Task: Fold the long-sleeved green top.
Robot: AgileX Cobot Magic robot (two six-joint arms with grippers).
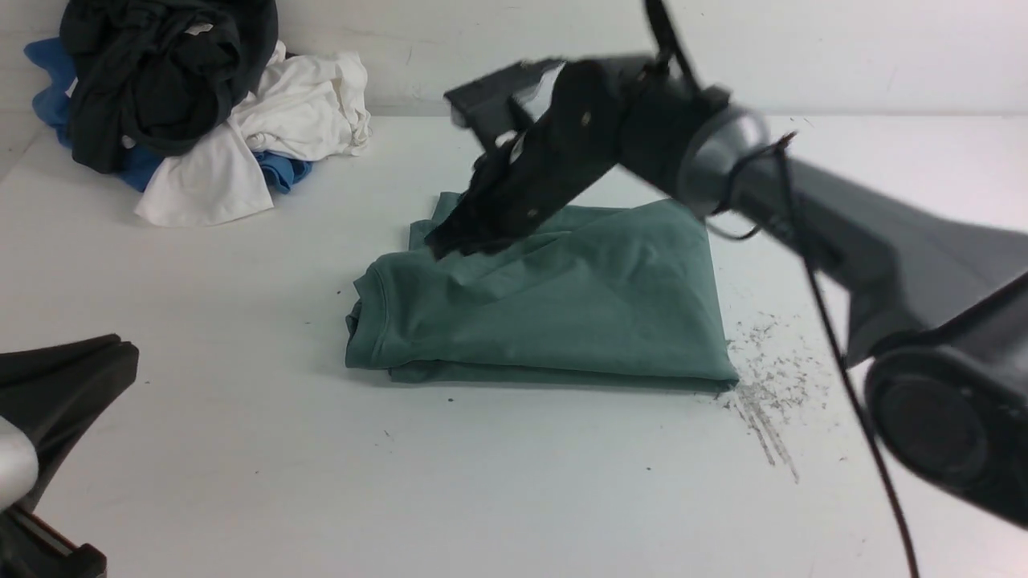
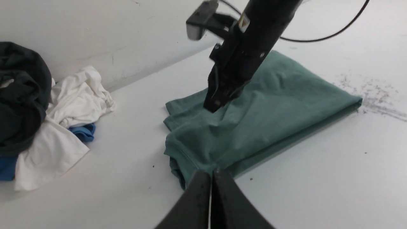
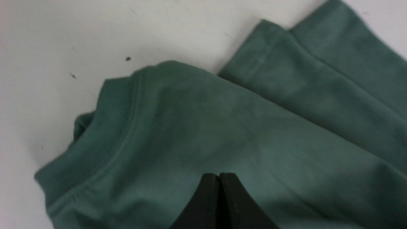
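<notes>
The green long-sleeved top [image 1: 546, 297] lies folded into a thick rectangle in the middle of the white table [image 1: 241, 417], its collar edge toward the left. My right gripper [image 1: 442, 241] reaches in from the right and hangs at the top's back-left corner, tilted down, tips well above the cloth. Its jaws are shut with no cloth between them in the right wrist view [image 3: 219, 175]. My left gripper [image 1: 120, 353] stays high at the near left, off the top, shut and empty [image 2: 211, 173]. The left wrist view shows the top [image 2: 270, 105] and the right gripper [image 2: 212, 106].
A heap of bunched clothes sits at the table's back left by the wall: a black garment [image 1: 161, 72], a white one [image 1: 273, 120] and a blue one [image 1: 48, 88]. Dark scuff marks [image 1: 763, 393] speckle the table just right of the top.
</notes>
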